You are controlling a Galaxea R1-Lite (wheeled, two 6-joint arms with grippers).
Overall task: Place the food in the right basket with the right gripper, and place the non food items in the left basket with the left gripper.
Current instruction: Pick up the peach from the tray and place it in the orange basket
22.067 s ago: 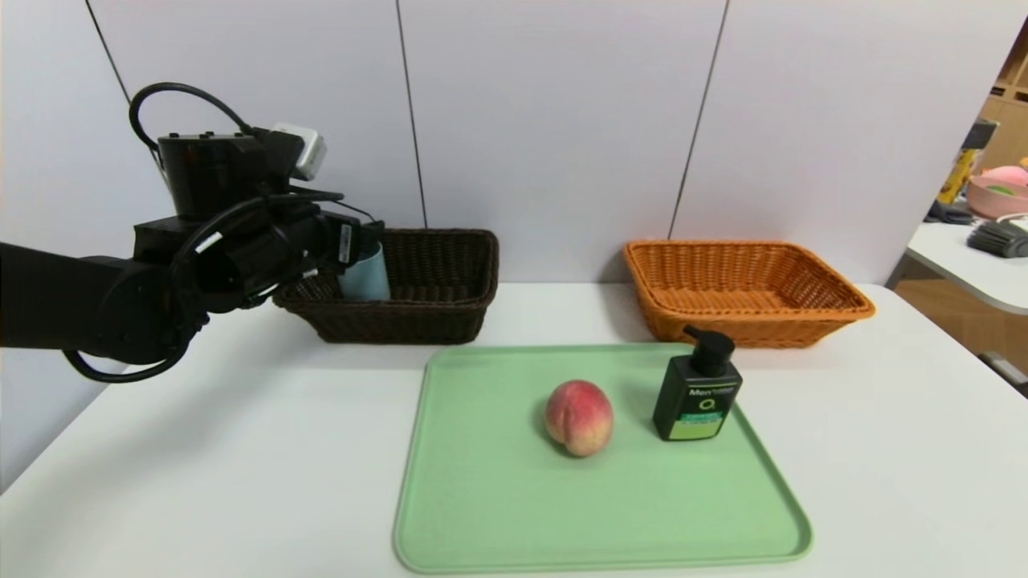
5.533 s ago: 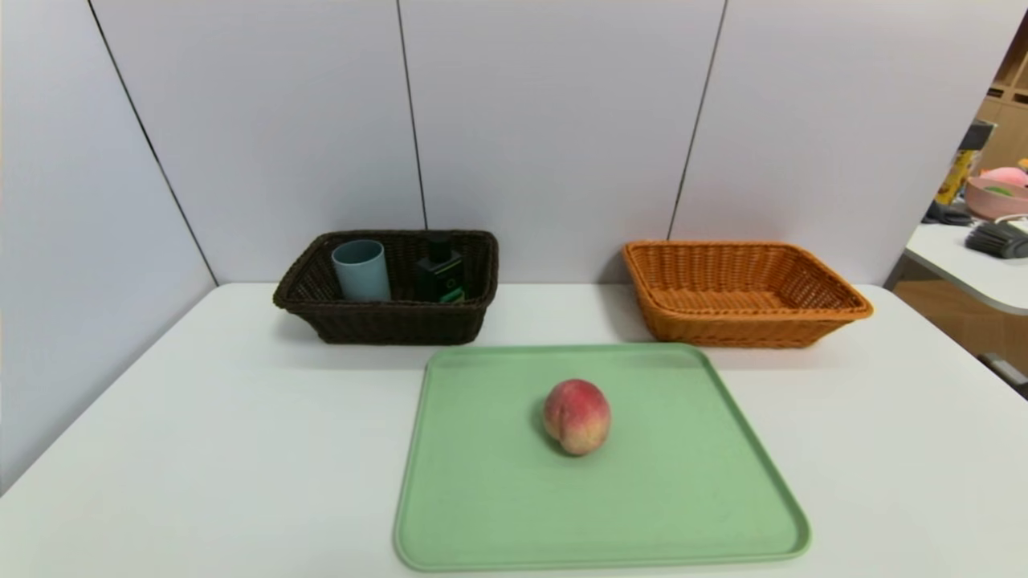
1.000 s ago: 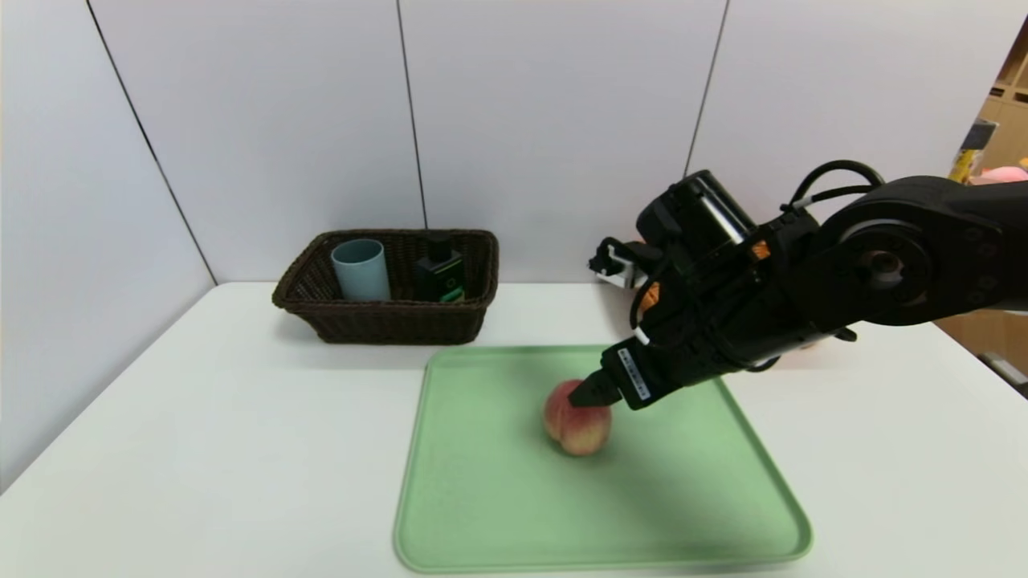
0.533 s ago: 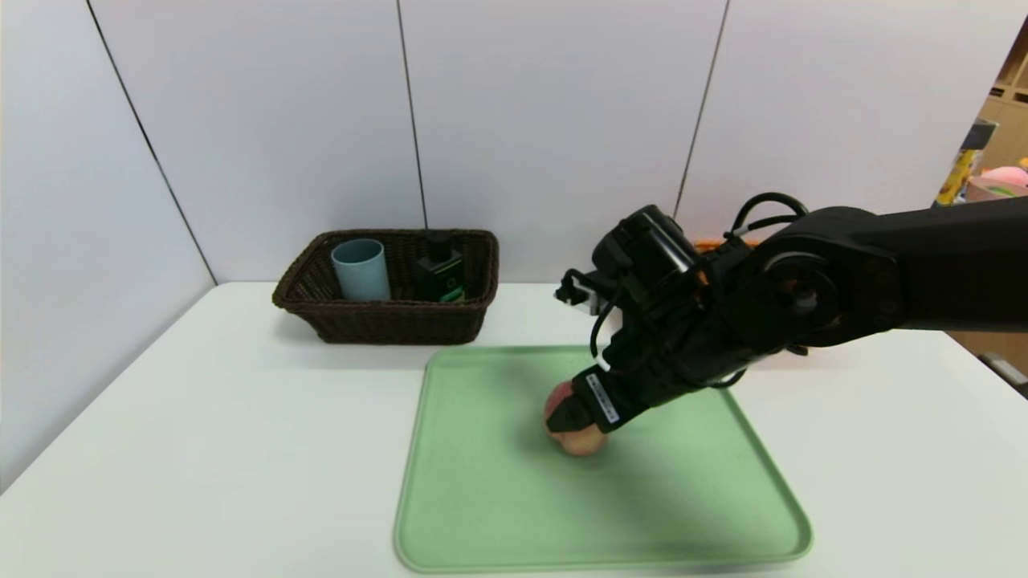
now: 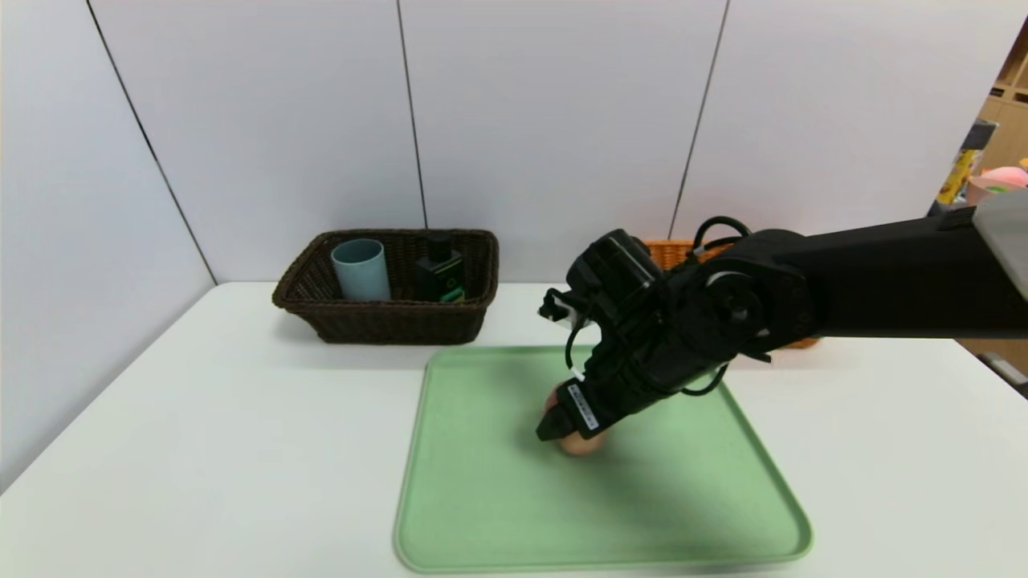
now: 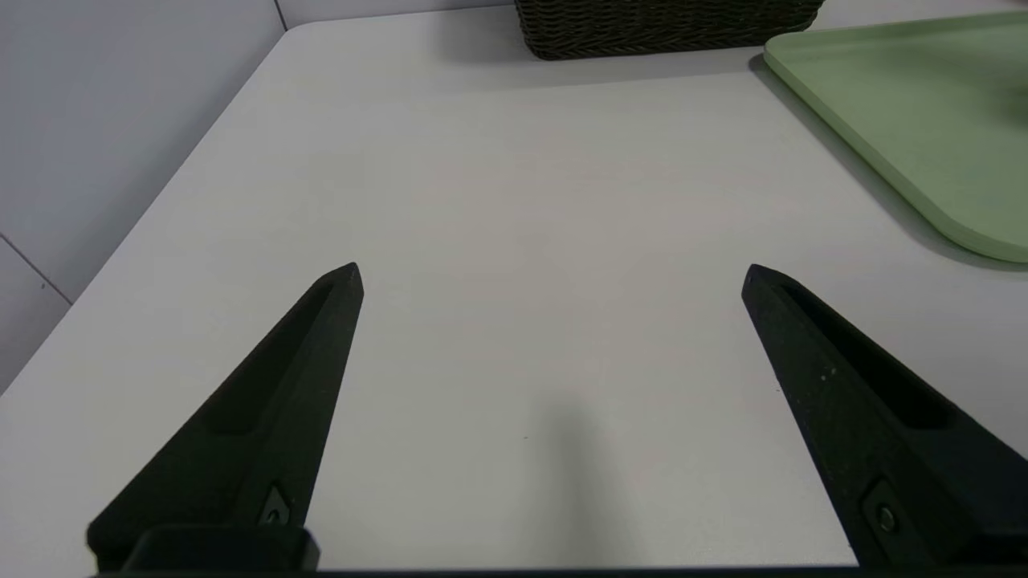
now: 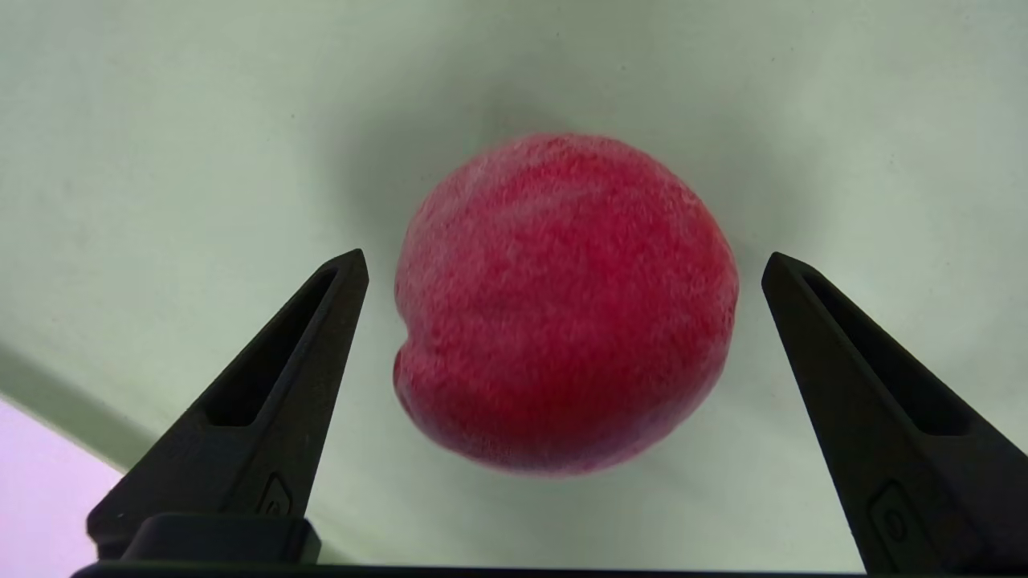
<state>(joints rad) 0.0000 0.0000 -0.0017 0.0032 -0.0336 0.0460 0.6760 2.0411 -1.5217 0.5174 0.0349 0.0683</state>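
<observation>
Right wrist view: fuzzy round peach between spread black tapered hand fingers.

Red peach on tray; cup & bottle upright in dark basket; orange basket mostly hidden.

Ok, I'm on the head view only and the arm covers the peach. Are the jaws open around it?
Observer: Yes. In the right wrist view the right gripper is open, one jaw on each side of the peach, not touching it.
Operator: Where is the left gripper? I don't see it.
Observer: The left gripper hangs open over bare table, beside the green tray.
</observation>
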